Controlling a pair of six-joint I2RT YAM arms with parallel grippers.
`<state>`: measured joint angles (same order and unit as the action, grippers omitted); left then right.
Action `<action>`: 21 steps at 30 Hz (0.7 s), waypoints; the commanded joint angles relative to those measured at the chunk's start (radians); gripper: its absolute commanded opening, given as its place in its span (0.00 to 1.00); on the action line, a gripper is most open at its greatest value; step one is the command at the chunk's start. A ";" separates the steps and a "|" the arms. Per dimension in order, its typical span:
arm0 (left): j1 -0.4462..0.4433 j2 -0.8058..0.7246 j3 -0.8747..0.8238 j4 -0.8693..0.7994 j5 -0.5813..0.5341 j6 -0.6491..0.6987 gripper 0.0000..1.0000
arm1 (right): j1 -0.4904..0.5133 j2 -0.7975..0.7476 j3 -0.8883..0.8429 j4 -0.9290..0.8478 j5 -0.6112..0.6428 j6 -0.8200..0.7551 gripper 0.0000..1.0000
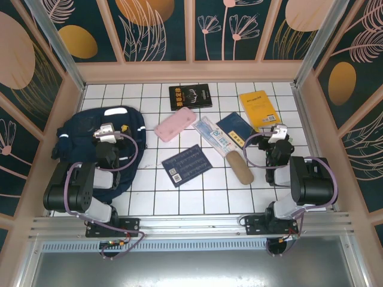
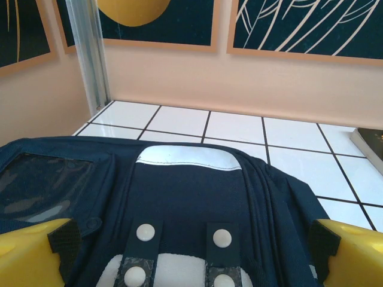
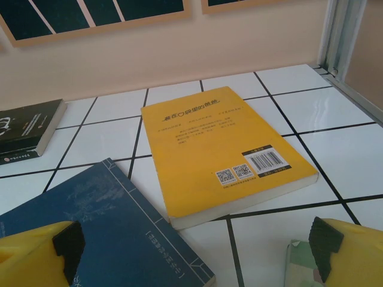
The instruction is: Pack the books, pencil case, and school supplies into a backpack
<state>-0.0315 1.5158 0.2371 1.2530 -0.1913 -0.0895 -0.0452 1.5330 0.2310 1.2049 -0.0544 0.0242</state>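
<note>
1. Closest to the left wrist lens are the yellow fingers [image 2: 27, 257] of the left jaws. They stand wide apart with nothing between them, low over the backpack [image 2: 191, 197].
2. The backpack lies flat at the left of the tiled tabletop [image 1: 149, 191], partly under the left arm. I cannot tell whether its zip is undone.
3. The right jaws are also wide and empty. They hover at the right side, just short of the yellow book [image 3: 221, 149] and the navy book [image 3: 114, 233] beside it.
4. Farther out lie the grid-patterned book [image 1: 187, 165], the pink pencil case [image 1: 176, 124], the white-and-blue packet [image 1: 216, 136], a tan pouch [image 1: 240, 168] and, at the back, the black book [image 1: 190, 97].
5. Nothing looks packed, so the opening probably comes first.
   - The left jaws should pinch fabric at the bag's top edge, not a strap, and hold the mouth wide.
   - The books lie flat on slick tile, so the right jaws will likely need to catch an edge, not press down from above.
</note>
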 commanded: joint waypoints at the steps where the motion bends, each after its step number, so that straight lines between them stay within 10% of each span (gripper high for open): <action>1: 0.007 0.004 -0.009 0.034 -0.002 0.014 0.99 | -0.005 0.004 0.019 0.008 -0.019 -0.010 0.99; 21: 0.007 0.004 -0.006 0.028 0.001 0.013 0.99 | -0.004 0.003 0.019 0.009 -0.016 -0.010 0.99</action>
<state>-0.0315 1.5158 0.2371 1.2530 -0.1909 -0.0891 -0.0452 1.5330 0.2310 1.2049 -0.0544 0.0242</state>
